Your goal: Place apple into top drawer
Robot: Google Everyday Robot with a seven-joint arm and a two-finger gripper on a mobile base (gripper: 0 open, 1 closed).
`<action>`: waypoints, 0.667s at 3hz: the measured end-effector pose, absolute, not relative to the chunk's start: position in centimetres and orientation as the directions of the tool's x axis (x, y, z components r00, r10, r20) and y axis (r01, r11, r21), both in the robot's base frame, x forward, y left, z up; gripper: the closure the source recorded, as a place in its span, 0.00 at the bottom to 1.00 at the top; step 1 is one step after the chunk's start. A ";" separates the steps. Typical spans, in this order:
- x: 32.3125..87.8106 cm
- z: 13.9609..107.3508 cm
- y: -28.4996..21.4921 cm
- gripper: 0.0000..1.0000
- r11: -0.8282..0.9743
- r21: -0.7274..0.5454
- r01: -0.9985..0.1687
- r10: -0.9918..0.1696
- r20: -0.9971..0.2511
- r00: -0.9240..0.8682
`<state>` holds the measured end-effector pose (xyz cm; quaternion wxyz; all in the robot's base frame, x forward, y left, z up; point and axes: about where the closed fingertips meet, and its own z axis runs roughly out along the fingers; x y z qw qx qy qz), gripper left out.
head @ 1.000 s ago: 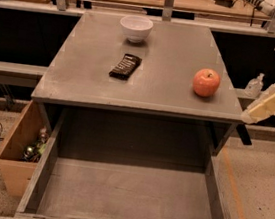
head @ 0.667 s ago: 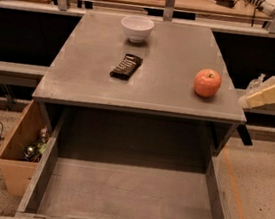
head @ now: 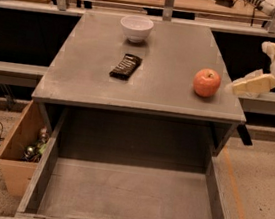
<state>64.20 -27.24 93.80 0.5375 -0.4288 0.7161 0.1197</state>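
Observation:
The red-orange apple (head: 206, 83) sits on the grey table top (head: 176, 46) near its right edge. The top drawer (head: 131, 196) is pulled out wide below the table's front edge, its flat grey bottom bare. My gripper (head: 242, 85) comes in from the right above table height, its cream fingers pointing left, a short gap to the right of the apple and not touching it.
A white bowl (head: 136, 27) stands at the back of the table. A dark flat packet (head: 125, 66) lies left of centre. A tan wooden box (head: 18, 151) with small items stands on the floor at the left. Benches run behind.
My gripper has come down a little and moved left toward the apple. The apple, bowl and drawer have not moved.

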 end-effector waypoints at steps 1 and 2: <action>66.2 91.6 -26.2 0.00 0.604 -0.229 -0.763 -0.404 -0.914 -0.045; 67.7 90.0 -24.5 0.00 0.587 -0.179 -0.790 -0.338 -0.940 -0.039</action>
